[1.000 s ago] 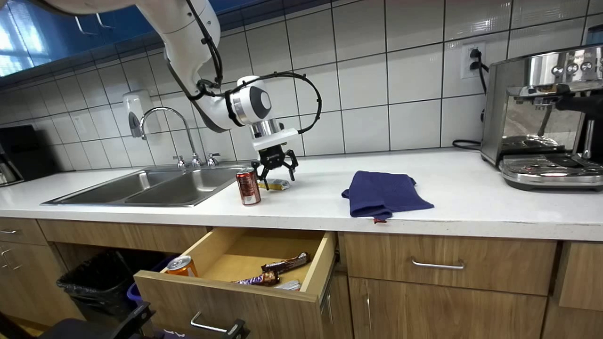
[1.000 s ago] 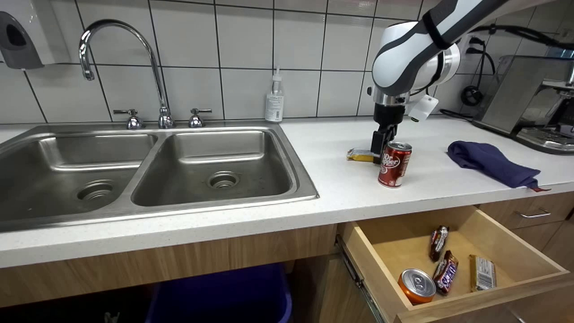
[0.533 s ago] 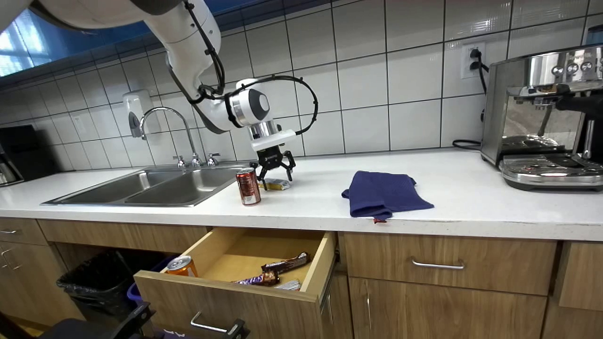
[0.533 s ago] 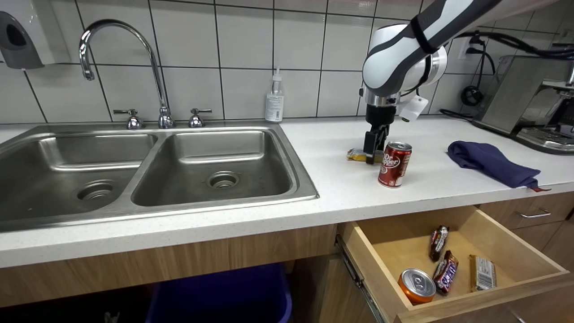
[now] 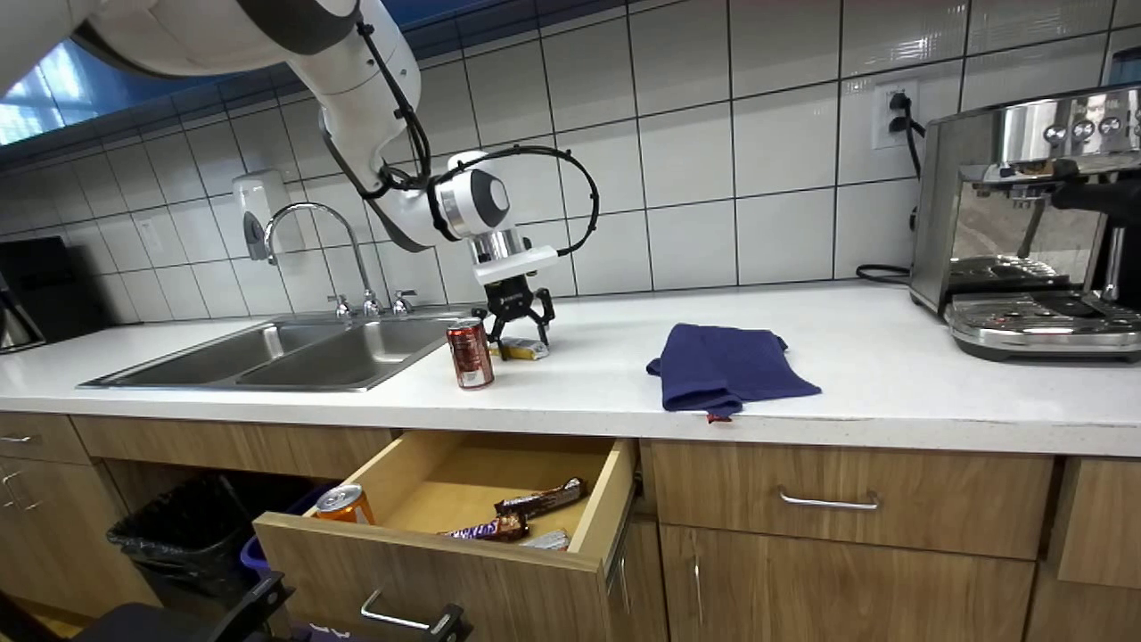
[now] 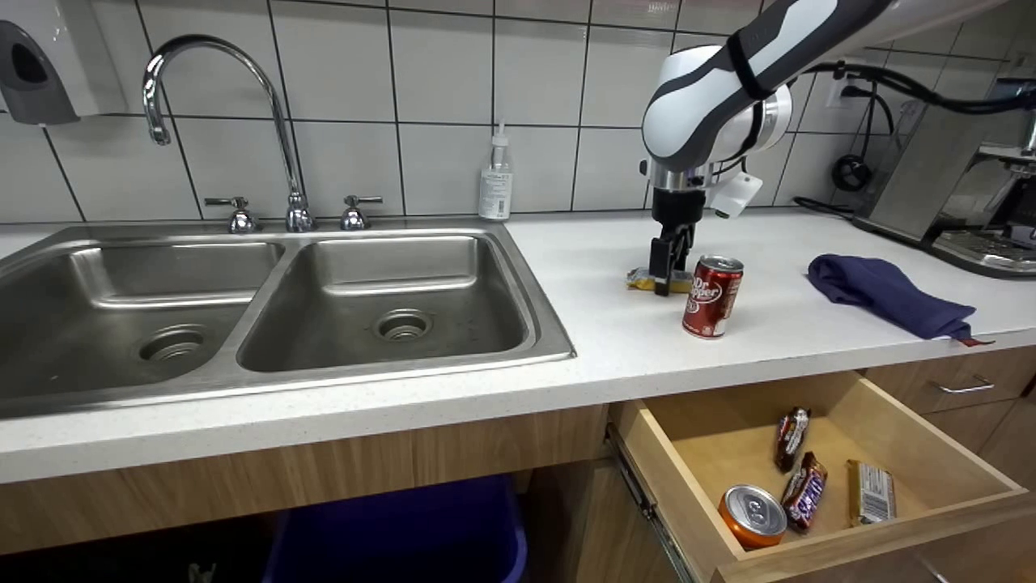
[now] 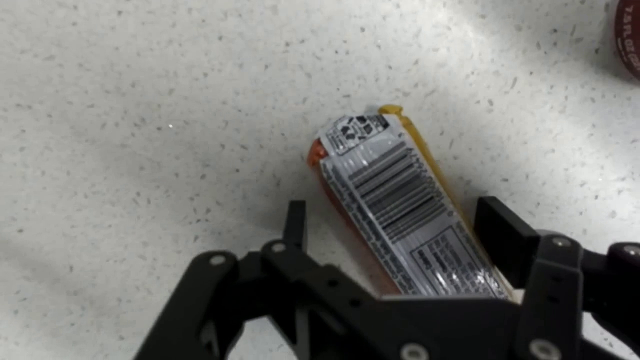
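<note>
The candy bar (image 7: 400, 195) lies barcode-up on the white counter (image 5: 597, 379), right of the sink (image 6: 549, 325). The gripper (image 7: 396, 220) straddles it with its fingers (image 7: 502, 235) spread apart; one is clear of it, and I cannot tell whether the other touches. A red can (image 6: 711, 300) stands upright just on the near side, and a blue cloth (image 5: 726, 367) lies farther right. The pulled-out drawer (image 5: 499, 575) below holds an orange can (image 6: 751, 518) and three wrapped bars (image 6: 805, 492).

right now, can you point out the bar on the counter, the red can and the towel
Bar (image 7: 403, 199): in the wrist view, on its barcode.
Red can (image 6: 711, 298): in an exterior view, middle of its side.
Towel (image 5: 726, 366): in an exterior view, middle of its folded top.
</note>
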